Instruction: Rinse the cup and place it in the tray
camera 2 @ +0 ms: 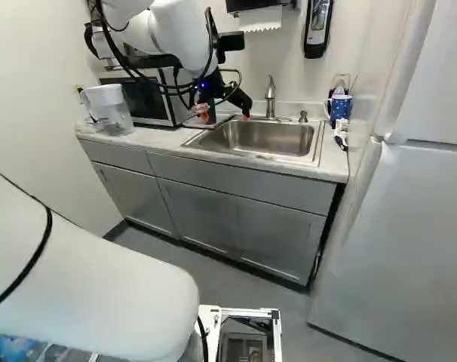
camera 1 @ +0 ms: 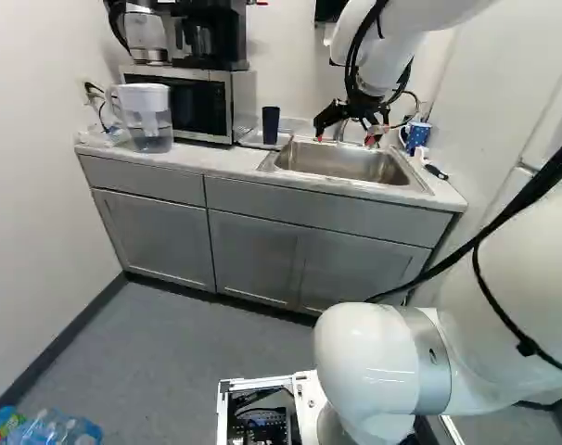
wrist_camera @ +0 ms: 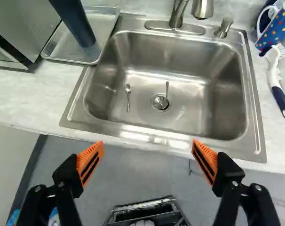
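Cup (wrist_camera: 73, 19), dark and tall, is standing in the shallow tray (wrist_camera: 62, 44) on the counter (wrist_camera: 25, 103), between the microwave (camera 1: 202, 102) and the sink (wrist_camera: 194, 103). Gripper (camera 1: 346, 140) is hanging with its fingers spread wide and nothing held between them; in the wrist view, the sink is lying ahead of the fingertips. Inside the basin, a small spoon (wrist_camera: 128, 96) is lying well apart from the drain (wrist_camera: 160, 101), while a second slim utensil (wrist_camera: 167, 88) is resting with its lower end at the drain. Faucet (wrist_camera: 178, 14) is rising behind the basin. On the side of the sink away from the tray, a dotted mug (wrist_camera: 280, 29) is standing, with a white and blue brush (wrist_camera: 276, 77) lying just beside it. Pitcher (camera 1: 146, 125) is standing at the microwave's other side, and a coffee maker (camera 1: 202, 32) is sitting on top of the microwave.
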You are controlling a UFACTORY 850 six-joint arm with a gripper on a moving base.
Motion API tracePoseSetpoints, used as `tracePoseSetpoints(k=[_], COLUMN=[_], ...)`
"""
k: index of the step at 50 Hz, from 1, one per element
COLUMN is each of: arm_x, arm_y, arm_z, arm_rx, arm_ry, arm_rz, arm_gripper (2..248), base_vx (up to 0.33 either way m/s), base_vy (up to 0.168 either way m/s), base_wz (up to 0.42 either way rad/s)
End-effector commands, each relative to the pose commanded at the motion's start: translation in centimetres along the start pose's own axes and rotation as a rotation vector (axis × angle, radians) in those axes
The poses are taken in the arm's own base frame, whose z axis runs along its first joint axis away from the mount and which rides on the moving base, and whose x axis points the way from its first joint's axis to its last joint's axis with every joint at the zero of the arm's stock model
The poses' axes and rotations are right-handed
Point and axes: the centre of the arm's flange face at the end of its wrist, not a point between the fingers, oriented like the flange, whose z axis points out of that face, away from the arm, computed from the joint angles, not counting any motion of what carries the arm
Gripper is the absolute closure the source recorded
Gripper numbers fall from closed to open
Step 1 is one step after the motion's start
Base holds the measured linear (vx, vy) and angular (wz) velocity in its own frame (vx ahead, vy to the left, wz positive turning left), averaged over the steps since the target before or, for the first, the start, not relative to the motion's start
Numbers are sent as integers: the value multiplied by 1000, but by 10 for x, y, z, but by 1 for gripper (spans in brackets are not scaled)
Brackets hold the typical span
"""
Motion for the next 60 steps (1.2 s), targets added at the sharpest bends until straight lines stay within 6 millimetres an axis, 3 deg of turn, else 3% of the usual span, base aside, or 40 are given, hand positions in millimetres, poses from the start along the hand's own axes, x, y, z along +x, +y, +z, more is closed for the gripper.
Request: tracePoseSetpoints(k=[22, 60], arm_x=[0, -1], arm_y=[0, 0], arm_z=[0, 1], arm_rx=[0, 0], arm_ry=[0, 2], arm_rz=[0, -1], arm_gripper=[3, 3], base_vx=[-112, -13], base_vy=[48, 5], base_wz=[-4, 1])
